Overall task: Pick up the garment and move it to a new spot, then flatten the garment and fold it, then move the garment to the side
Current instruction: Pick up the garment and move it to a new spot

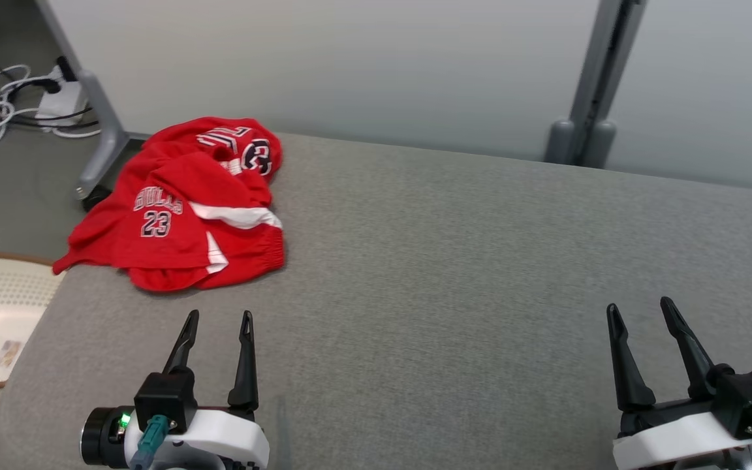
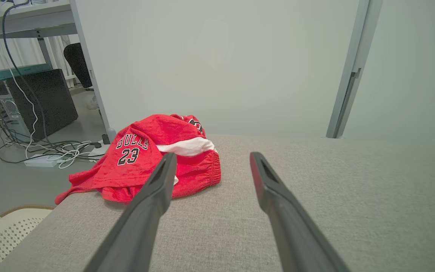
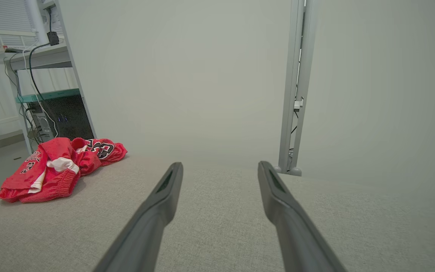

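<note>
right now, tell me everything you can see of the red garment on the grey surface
The red basketball garment, soft-looking cloth with white panels and "BULLS 23" lettering, lies crumpled in a heap at the far left corner of the grey fabric surface. One edge droops over the left side. A gathered elastic hem faces right, toward the middle of the surface. The left gripper sits short of it, jaws open.

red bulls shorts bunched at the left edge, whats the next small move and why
Probably ease the left claw forward to the red Bulls shorts: it sits open just short of their near edge, while the right claw is far across the grey cushion, and nothing is gripped yet.
</note>
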You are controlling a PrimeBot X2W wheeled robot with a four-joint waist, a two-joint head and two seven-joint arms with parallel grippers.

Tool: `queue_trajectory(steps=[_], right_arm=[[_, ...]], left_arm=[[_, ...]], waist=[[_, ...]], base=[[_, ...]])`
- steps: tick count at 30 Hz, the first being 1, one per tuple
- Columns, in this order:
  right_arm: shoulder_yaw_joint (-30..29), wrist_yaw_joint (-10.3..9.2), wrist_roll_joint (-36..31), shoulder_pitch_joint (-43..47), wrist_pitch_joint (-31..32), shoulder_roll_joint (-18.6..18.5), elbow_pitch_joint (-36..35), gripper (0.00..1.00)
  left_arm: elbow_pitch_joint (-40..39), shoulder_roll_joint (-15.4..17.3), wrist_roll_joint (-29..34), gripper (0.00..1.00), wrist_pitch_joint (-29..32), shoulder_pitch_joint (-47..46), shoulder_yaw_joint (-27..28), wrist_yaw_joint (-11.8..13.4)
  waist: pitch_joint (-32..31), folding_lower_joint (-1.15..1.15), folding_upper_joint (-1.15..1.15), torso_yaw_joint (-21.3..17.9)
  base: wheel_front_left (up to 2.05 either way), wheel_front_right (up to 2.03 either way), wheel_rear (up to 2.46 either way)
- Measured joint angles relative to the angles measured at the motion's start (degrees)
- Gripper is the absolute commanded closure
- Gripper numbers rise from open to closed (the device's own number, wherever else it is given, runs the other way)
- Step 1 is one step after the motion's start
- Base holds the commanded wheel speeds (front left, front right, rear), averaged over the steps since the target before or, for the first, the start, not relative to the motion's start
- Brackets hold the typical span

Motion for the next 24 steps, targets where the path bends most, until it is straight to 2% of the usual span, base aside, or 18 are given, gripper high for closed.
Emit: queue_trajectory(steps=[7, 12, 17, 24], right_arm=[[0.4, 0.0, -0.4, -0.5, 0.0, 0.0, 0.0, 0.0], [1.0, 0.04, -0.5, -1.6, 0.0, 0.0, 0.1, 0.0], [1.7, 0.04, -1.1, -2.5, 0.0, 0.0, 0.0, 0.0], [1.3, 0.04, -3.3, -4.6, 0.0, 0.0, -0.3, 0.0]], left_arm=[[0.1, 0.0, -0.4, 0.0, 0.0, 0.1, 0.1, 0.0], [0.0, 0.1, -0.8, 0.0, 0.0, 0.1, 0.3, 0.0], [-0.6, 0.0, -1.4, 0.0, 0.0, 0.0, 0.5, 0.3], [-0.8, 0.1, -0.9, 0.0, 0.0, -3.7, 0.6, -0.1]], waist=[[0.7, 0.0, 0.0, 8.2], [1.7, 0.0, 0.0, 12.1], [3.8, 0.0, 0.0, 12.5], [6.7, 0.0, 0.0, 9.4]], base=[[0.0, 0.0, 0.0], [0.0, 0.0, 0.0], [0.0, 0.0, 0.0], [0.0, 0.0, 0.0]])
